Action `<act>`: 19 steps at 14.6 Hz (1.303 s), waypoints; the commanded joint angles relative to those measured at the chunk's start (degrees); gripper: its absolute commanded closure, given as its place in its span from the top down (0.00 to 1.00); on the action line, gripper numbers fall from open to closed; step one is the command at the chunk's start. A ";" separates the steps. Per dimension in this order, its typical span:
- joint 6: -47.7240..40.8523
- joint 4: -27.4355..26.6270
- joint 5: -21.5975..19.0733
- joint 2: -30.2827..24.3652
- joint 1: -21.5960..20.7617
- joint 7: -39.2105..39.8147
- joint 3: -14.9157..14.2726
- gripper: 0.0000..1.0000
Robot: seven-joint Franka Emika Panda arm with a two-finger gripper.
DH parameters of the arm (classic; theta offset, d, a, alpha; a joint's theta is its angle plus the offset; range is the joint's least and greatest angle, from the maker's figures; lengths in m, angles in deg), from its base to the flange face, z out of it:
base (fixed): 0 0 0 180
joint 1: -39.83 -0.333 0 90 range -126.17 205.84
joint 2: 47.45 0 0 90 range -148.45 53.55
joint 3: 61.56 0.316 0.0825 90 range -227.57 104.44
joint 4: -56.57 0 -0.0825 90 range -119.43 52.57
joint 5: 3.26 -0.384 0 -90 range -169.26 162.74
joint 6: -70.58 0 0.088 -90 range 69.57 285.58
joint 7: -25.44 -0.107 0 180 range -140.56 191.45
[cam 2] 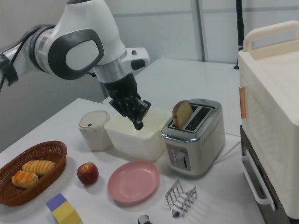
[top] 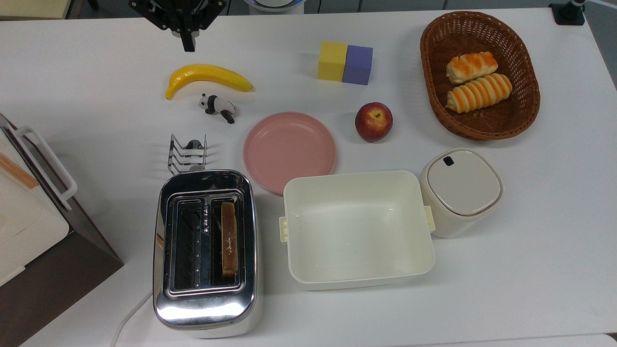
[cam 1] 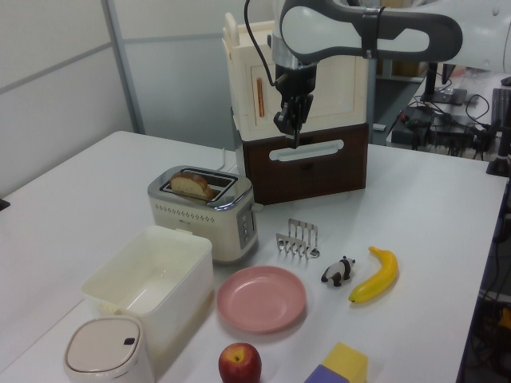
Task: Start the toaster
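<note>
The chrome two-slot toaster [top: 206, 308] stands at the near left of the table in the top view, also seen in the left view [cam 1: 209, 222] and the right view [cam 2: 198, 144]. A slice of bread [top: 229, 238] stands up out of one slot; the other slot is empty. The toaster's control end [cam 2: 179, 158] faces the small wire rack. My gripper [top: 188, 46] hangs high over the far table edge, well away from the toaster. Its fingers are shut with nothing between them, as the left view [cam 1: 295, 140] and the right view [cam 2: 138, 125] also show.
A wire toast rack [top: 187, 154] sits just beyond the toaster, with a pink plate [top: 289, 149] and a cream tub [top: 356, 229] beside it. A banana [top: 207, 77], panda figure [top: 218, 106], apple [top: 373, 121], blocks [top: 345, 62], bread basket [top: 479, 120], lidded container [top: 462, 190] and a white-and-brown appliance [top: 29, 217] surround them.
</note>
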 commanded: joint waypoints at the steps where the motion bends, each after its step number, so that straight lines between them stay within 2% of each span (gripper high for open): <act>1: -1.09 -0.51 -1.82 -1.69 -0.44 -1.27 -0.56 0.00; 4: -2.23 -0.33 -3.14 -2.31 -0.18 -1.10 -0.83 0.01; 5: -3.63 0.71 -3.49 -2.48 -0.09 -0.92 -1.09 0.06; 6: -5.73 2.29 -3.84 -2.57 0.00 -0.57 -1.27 0.28; 7: -6.18 2.39 -3.84 -2.66 0.00 0.04 -1.27 0.39; 8: -6.36 2.48 -3.84 -3.01 0.08 1.00 -1.27 0.41; 9: -6.71 2.39 -4.11 -3.10 0.17 1.10 -1.27 0.67; 10: -7.67 2.48 -4.28 -3.10 0.17 0.93 -1.27 1.00; 19: -8.74 2.48 -4.02 -3.01 0.26 0.75 -1.35 1.00</act>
